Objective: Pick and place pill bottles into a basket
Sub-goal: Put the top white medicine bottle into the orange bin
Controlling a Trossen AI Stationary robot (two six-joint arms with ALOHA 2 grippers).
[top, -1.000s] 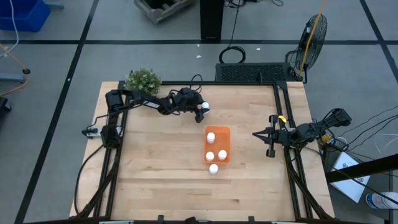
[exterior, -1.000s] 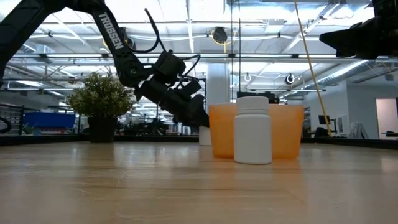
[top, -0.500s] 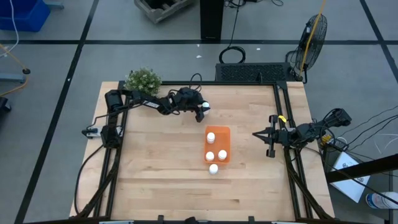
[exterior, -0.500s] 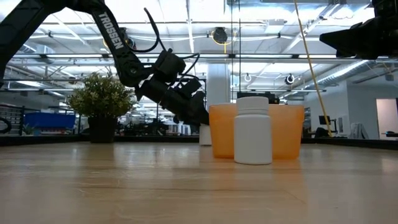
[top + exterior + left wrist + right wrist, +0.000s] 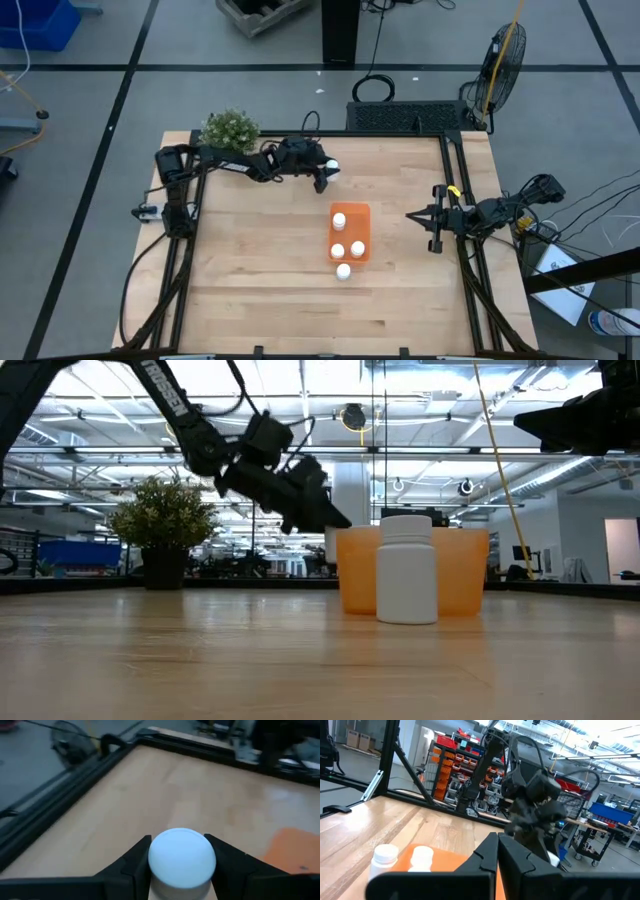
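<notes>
My left gripper [image 5: 323,174] is near the table's far edge, shut on a white pill bottle [image 5: 331,167] whose round cap [image 5: 182,855] sits between its fingers. In the low view the left gripper [image 5: 332,520] hangs above the tabletop. The orange basket [image 5: 361,214] lies mid-table with three bottles standing in it [image 5: 339,219]. One more bottle [image 5: 343,271] stands on the table at the basket's near end. My right gripper [image 5: 410,215] waits shut, raised at the table's right side. My left gripper pinches the bottle between its two fingers, one on each side at the cap [image 5: 154,861]. The fingers [image 5: 135,862] come from the table's left, slanting a little downward. The bottle stands upright in the hold, cap up, lifted clear of the table.
A green potted plant [image 5: 230,128] stands at the far left corner, close behind the left arm. A black frame rail [image 5: 465,200] runs along the table's edges. Bare wood lies left of and in front of the basket.
My left gripper has risen from the tabletop with the pill bottle between its fingers. The bottle stood on the table beside the basket's far end and now hangs clear above it. The right arm has kept still.
</notes>
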